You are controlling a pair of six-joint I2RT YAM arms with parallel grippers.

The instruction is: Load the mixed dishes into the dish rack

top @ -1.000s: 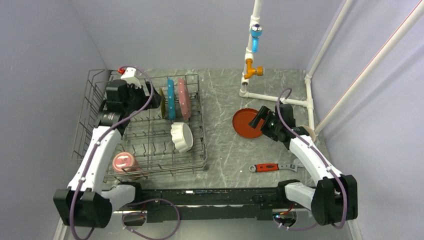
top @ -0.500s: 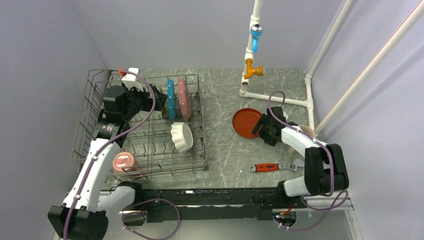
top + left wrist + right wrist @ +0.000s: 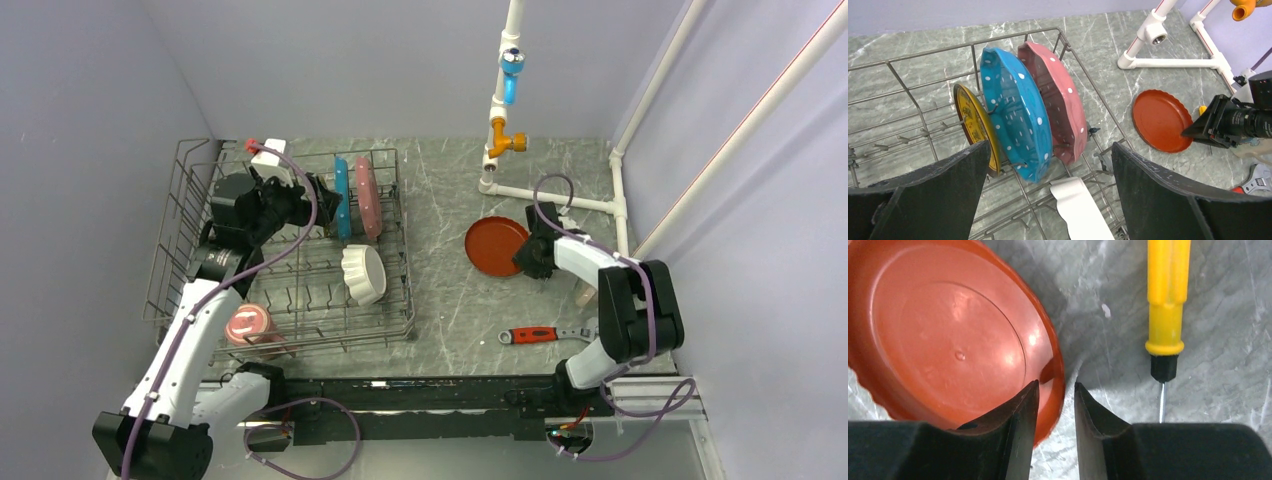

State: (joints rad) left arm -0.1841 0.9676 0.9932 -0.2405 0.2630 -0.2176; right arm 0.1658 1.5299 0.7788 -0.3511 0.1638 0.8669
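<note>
**Spotter:** Right wrist feed has the red-brown plate (image 3: pixel 948 335) lying flat on the table (image 3: pixel 450 300), right side up and well apart from the rack (image 3: pixel 405 290). Why go in at the edge?

**Me:** Flat like that, the rim is the only part I can pinch. So I have the right pincer (image 3: pixel 1056 387) down low at the plate's right-hand edge, one finger over the plate and the other outside it.

**Spotter:** Clamped?

**Me:** I judge not. The gap is narrow and the rim sits inside it, but I see a sliver of table beside the outer finger. It holds nothing yet.

**Spotter:** And that screwdriver (image 3: pixel 1168 290)?

**Me:** Just beside the plate, not touching it. It isn't a dish, so I leave it.

**Spotter:** The rack?

**Me:** On the left wrist feed, the blue plate (image 3: pixel 1015 115), pink plate (image 3: pixel 1058 100) and yellow-patterned plate (image 3: pixel 975 125) stand on edge between the tines, packed close. The white bowl (image 3: pixel 1078 205) sits nearer me. My left pincer (image 3: pixel 1050 150) hangs over them, spread wide and empty.
</note>
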